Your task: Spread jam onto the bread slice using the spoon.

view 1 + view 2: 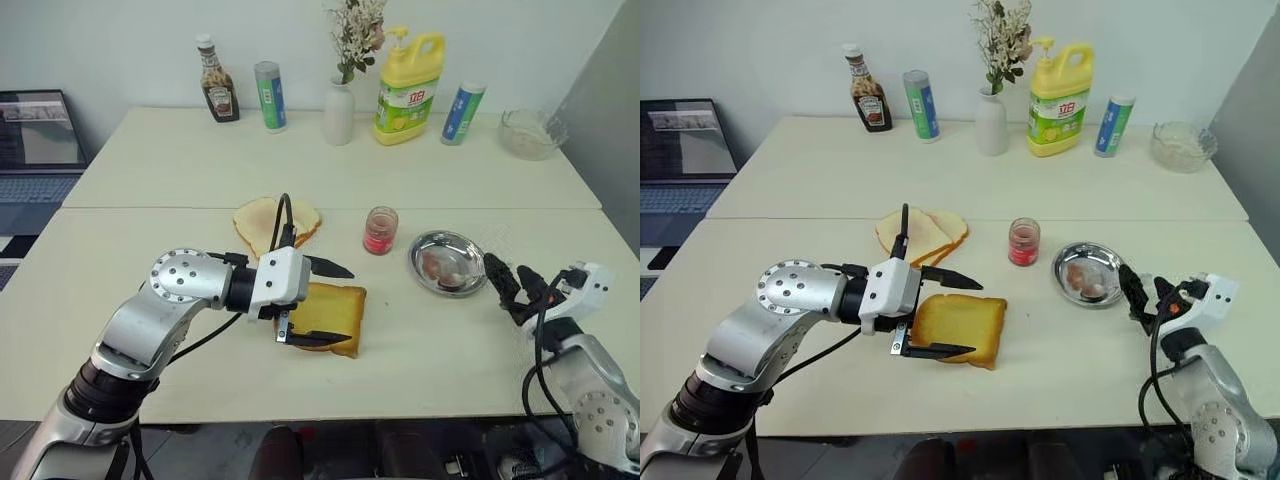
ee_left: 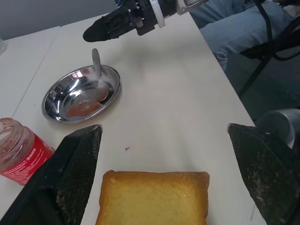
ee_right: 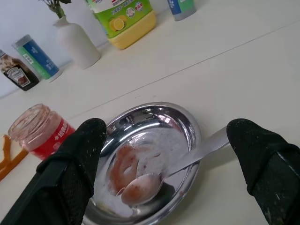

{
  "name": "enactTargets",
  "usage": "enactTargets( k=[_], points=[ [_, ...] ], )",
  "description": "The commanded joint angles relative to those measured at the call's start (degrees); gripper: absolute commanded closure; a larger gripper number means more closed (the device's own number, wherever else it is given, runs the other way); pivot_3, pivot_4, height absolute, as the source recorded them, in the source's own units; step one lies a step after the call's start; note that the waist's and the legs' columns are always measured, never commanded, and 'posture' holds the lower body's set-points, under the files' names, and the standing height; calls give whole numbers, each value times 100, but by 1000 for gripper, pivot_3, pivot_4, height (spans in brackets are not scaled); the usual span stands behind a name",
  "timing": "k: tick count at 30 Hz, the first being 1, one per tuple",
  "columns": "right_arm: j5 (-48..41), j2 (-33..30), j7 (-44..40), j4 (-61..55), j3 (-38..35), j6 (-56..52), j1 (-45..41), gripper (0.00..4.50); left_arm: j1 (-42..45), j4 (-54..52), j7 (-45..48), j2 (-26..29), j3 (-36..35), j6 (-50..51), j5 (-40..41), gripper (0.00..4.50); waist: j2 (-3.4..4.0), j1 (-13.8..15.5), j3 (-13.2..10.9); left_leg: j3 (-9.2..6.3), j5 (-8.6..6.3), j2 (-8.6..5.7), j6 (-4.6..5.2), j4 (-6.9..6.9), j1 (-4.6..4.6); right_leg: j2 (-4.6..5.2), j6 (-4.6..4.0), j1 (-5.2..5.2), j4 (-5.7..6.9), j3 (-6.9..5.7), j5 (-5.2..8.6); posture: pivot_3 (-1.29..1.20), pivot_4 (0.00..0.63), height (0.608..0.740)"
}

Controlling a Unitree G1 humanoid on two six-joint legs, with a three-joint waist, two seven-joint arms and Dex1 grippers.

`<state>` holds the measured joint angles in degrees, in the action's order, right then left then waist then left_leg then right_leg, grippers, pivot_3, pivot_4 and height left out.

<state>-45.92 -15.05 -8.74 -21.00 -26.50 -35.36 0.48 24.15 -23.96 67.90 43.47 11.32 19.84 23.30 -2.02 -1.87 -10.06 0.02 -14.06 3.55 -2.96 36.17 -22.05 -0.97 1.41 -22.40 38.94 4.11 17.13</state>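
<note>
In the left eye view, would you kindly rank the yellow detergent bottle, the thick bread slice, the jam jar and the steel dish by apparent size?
1. Yellow detergent bottle, though farthest away.
2. Bread slice and steel dish: alike, and the left gripper hides part of the slice, so unranked.
3. Jam jar.

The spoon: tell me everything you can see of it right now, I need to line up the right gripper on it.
The spoon is small, shiny silver metal, with an oval bowl and a slim flat handle. It lies in the round steel dish, bowl down on the dish floor and smeared with red jam, handle leaning out over the rim. Nothing grips it: the right gripper is open, its black fingers to either side of the dish, clear of the handle. The jam jar stands beside the dish, apart from it.
</note>
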Motion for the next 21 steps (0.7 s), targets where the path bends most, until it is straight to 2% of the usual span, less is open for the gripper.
enactTargets(
  k=[1,13,21],
  points=[
    [-213,-22,115,192,-285,70,-198,0,-70,-159,-96,-3,-49,-95,-88,30,1,0,-1,-2,0,0,0,0,-1,0,0,0,0,0,0,0,150,740],
    [-464,82,272,1019,-371,109,-777,0,-89,-178,-170,-93,23,-102,-217,30,9,-2,-2,0,0,0,0,0,2,-1,0,0,3,0,0,0,150,740],
    [-659,181,308,1119,-378,39,-871,0,-79,-164,-157,-83,-10,-94,-237,30,12,-2,-3,-1,0,0,0,0,1,0,0,0,3,1,0,0,150,740]
  ],
)
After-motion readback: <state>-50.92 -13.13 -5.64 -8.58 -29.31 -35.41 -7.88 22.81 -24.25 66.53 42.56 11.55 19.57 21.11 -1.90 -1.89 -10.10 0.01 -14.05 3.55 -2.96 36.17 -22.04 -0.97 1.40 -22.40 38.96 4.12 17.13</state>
